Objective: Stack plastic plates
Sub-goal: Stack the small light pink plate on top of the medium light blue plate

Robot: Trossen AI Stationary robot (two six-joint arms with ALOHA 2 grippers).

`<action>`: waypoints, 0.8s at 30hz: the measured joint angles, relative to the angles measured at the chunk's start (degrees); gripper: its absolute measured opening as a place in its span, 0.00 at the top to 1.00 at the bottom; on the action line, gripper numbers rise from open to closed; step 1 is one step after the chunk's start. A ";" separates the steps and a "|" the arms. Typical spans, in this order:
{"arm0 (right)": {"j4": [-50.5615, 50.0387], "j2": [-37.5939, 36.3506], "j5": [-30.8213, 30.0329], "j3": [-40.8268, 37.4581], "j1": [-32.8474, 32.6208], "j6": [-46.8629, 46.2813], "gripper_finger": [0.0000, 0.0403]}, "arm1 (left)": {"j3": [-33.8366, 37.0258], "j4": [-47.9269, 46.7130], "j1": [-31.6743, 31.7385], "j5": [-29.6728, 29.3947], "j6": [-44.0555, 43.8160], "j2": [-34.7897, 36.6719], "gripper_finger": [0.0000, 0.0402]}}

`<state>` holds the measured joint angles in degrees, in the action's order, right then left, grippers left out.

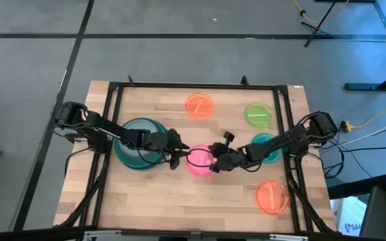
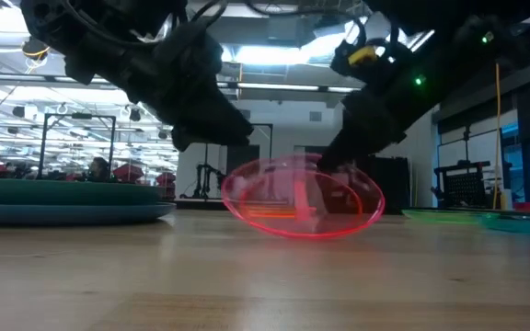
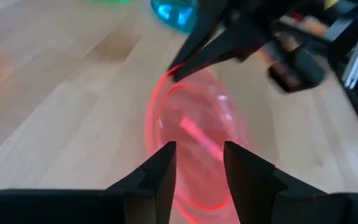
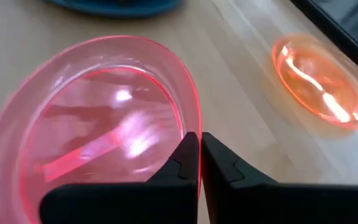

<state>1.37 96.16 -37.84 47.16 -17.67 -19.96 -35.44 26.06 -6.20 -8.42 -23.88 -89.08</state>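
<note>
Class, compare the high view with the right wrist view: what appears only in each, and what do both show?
Only the high view shows the left gripper at the pink plate's other side, the blue and green stack of plates, the lime plate and the teal plate.

Only the right wrist view shows the right gripper's fingertips pinched on the pink plate's rim.

Both show the pink plate, the right gripper and an orange plate.

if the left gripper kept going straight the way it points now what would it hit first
Most likely the pink plate, right ahead of the open left gripper. Beyond it, the right gripper, shut on the plate's far rim. Depth is hard to judge.
</note>
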 joint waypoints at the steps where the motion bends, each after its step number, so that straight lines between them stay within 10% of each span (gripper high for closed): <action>1: 1.15 0.00 0.46 0.03 0.00 0.79 1.00 | 0.00 -0.93 -0.02 -0.44 0.02 -0.03 0.68; 24: 9.85 0.04 1.38 0.06 0.04 3.89 1.00 | 0.00 -3.55 -0.70 -0.05 0.46 -0.13 0.79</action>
<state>11.22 96.20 -36.46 47.22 -17.63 -16.08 -35.44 22.51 -6.90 -8.47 -23.42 -89.21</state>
